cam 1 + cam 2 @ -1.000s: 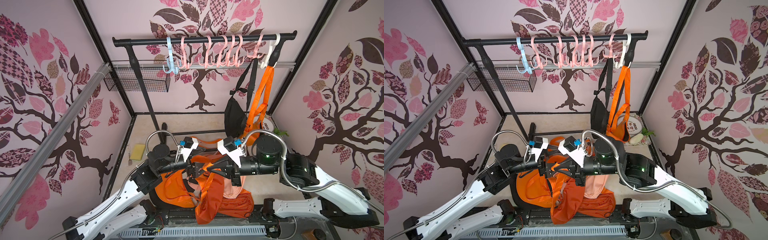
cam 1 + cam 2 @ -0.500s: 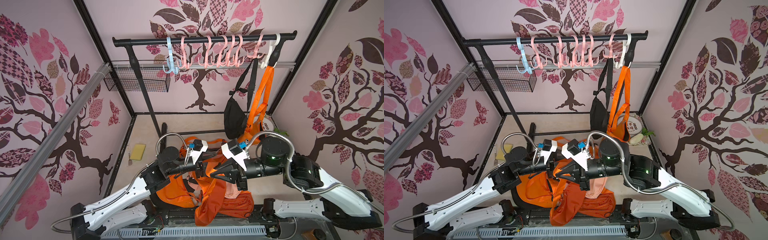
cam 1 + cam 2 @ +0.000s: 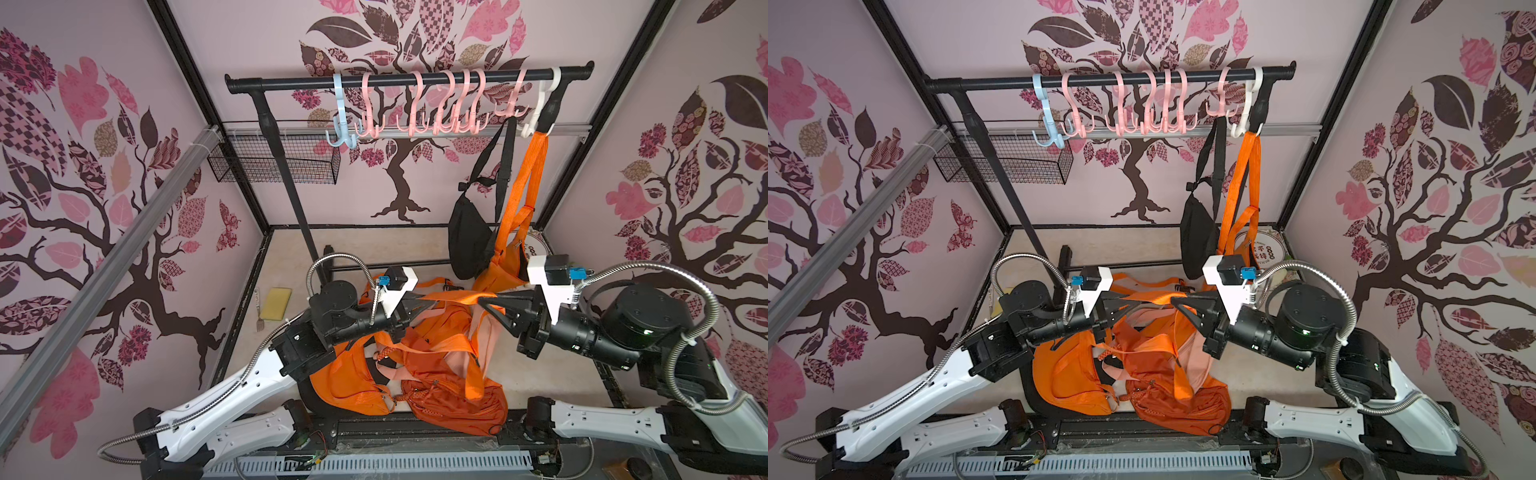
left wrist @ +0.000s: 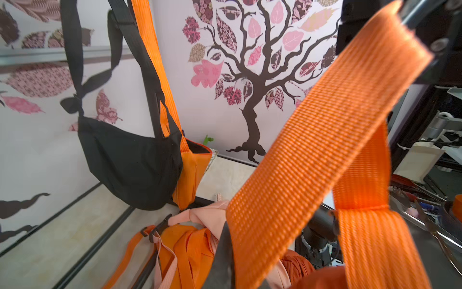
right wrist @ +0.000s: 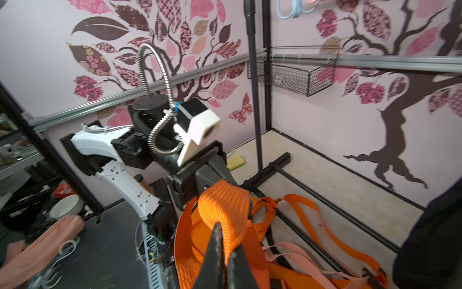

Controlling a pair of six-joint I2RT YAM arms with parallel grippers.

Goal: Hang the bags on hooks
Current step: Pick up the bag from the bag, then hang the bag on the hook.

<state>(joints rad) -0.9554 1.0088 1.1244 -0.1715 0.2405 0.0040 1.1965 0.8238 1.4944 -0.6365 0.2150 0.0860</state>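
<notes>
Left pincer [image 3: 422, 302] and right pincer [image 3: 484, 300] are both clamped on one orange strap [image 3: 453, 296], pulled taut between them, presumably to be opened for a hook [image 3: 412, 129]; the bag [image 3: 444, 332] is left in the counter [image 3: 374, 249] pile.

Ribbed woven orange strap [image 4: 312, 150], glossy plastic hooks [image 3: 453, 123], matt black rail [image 3: 291, 83].

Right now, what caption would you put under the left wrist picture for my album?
Orange strap stretched close to the camera; a black bag and an orange bag hang farther back.
</notes>
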